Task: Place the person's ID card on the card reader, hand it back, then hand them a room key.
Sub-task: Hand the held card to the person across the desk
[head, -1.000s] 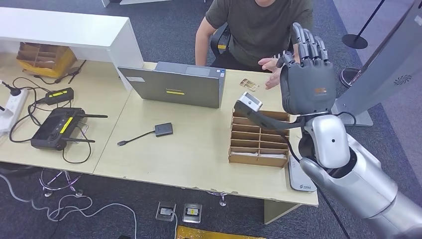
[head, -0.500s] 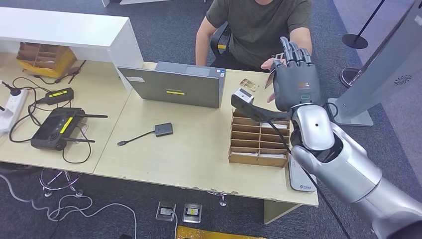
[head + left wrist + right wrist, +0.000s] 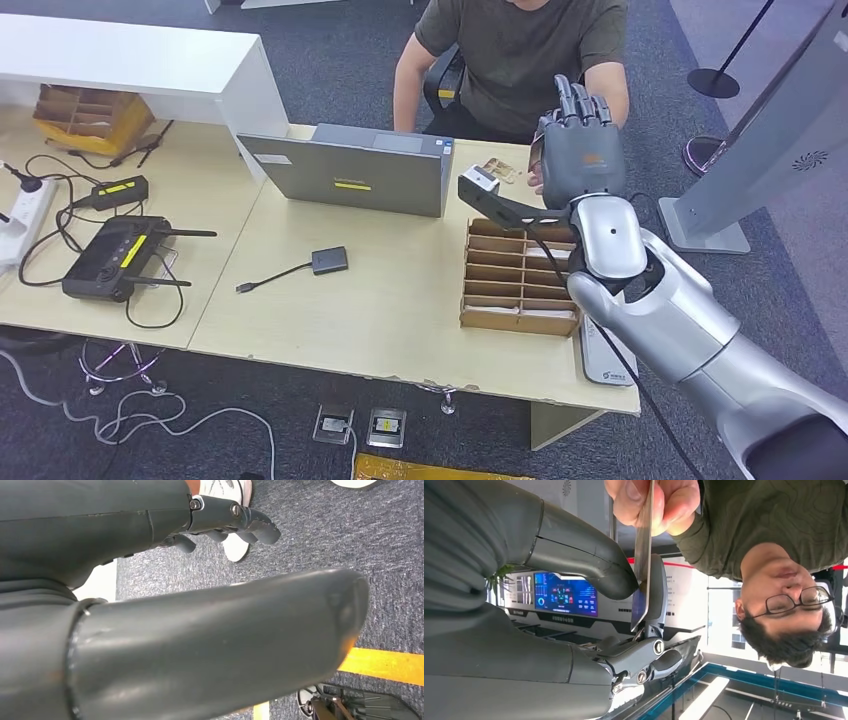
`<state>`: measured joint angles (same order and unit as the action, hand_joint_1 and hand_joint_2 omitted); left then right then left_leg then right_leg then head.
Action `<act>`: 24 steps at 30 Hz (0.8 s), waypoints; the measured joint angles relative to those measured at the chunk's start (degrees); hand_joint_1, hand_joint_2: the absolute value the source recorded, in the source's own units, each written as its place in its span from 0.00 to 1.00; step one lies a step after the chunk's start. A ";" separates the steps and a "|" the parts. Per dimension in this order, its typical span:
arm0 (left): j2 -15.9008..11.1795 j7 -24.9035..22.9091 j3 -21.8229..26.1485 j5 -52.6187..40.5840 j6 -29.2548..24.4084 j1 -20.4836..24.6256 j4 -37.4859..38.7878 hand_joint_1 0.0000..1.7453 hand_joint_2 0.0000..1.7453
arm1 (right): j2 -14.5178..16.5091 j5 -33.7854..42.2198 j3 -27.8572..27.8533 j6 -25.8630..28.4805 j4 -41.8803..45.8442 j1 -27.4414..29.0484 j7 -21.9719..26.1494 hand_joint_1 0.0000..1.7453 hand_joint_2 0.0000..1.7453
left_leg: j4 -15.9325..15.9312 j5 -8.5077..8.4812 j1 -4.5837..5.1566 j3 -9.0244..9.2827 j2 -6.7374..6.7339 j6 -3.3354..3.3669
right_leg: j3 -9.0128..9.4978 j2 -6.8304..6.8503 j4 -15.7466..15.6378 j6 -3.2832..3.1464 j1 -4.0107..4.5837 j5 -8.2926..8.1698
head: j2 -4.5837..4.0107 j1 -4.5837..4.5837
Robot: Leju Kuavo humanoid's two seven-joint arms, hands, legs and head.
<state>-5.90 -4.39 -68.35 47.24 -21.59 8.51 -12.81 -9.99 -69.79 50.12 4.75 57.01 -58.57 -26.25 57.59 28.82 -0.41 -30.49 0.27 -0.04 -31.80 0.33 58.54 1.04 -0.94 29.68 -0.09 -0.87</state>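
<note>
My right hand (image 3: 578,150) is raised over the table's far edge, up against the person's hand. In the right wrist view the person's fingers (image 3: 644,505) hold the ID card (image 3: 643,565) edge-on. Its lower end sits between my thumb (image 3: 619,582) and a finger (image 3: 657,587), which pinch it. The white card reader (image 3: 603,362) lies flat at the table's near right edge, partly behind my forearm. A cardboard rack (image 3: 520,275) with cards in its slots stands in front of the person (image 3: 520,50). My left hand (image 3: 150,580) hangs over the carpet and holds nothing.
A grey laptop (image 3: 350,175) stands open left of the rack. An adapter with its cable (image 3: 325,260) lies mid-table, and a black controller (image 3: 115,255) with cables at the left. A small clear holder (image 3: 500,170) lies beside the person's hand. A grey kiosk (image 3: 770,130) stands at the right.
My right hand has moved forward and leftward towards the person's hand. The card that the person holds now sits between my thumb and finger.
</note>
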 joint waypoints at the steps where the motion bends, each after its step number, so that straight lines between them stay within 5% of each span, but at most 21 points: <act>1: 0.00 0.00 0.00 0.02 0.00 0.00 0.00 0.00 0.00 | 0.11 0.00 0.01 0.02 -0.25 -0.01 0.01 1.00 1.00 | 0.00 0.00 0.00 0.00 0.00 0.00 | 0.00 0.00 0.00 0.00 0.00 0.00 | 0.00 0.00; 5: 0.00 0.00 0.00 0.40 0.00 -0.17 0.00 0.00 0.00 | 0.59 -0.05 0.39 0.53 -1.53 -0.04 0.06 0.99 1.00 | 0.00 0.00 0.00 0.00 0.00 0.00 | -0.01 0.00 0.00 0.00 0.00 0.00 | 0.00 0.00; 9: 0.02 0.05 0.00 1.17 -0.03 -0.57 0.01 0.00 0.00 | 0.97 -0.12 0.86 1.22 -3.02 -0.03 0.11 0.00 1.00 | 0.00 0.00 0.00 0.00 0.00 0.00 | -0.01 0.00 0.00 0.00 0.00 0.00 | 0.01 -0.01; 11: 0.02 0.26 0.00 1.44 -0.07 -0.81 0.02 0.00 0.00 | 1.09 0.18 0.89 1.62 -3.75 0.03 -0.04 0.00 1.00 | 0.00 0.00 0.00 0.00 0.00 0.00 | -0.01 0.00 0.00 -0.01 0.00 0.00 | 0.01 0.00; 15: 0.03 0.73 0.00 1.46 -0.05 -1.26 0.02 0.00 0.00 | 1.07 0.96 0.87 1.94 -4.45 0.68 -0.61 0.00 0.00 | 0.00 0.00 0.00 0.01 -0.01 0.00 | -0.02 -0.01 0.00 0.00 0.00 0.00 | 0.01 0.00; 24: 0.02 0.77 -0.02 1.19 0.03 -1.59 0.02 0.00 0.00 | -0.41 -0.44 0.81 3.14 -4.14 3.18 0.54 0.00 0.00 | 0.01 0.00 0.00 0.03 -0.02 0.00 | -0.02 -0.03 -0.01 0.00 0.00 0.00 | 0.00 -0.01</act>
<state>-5.88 -3.62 -68.37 48.43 -21.56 6.92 -12.79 -10.41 -70.22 50.93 7.89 52.87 -55.38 -25.70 57.60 28.82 -0.41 -30.45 0.25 -0.05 -31.83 0.30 58.52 1.03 -0.94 29.68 -0.09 -0.89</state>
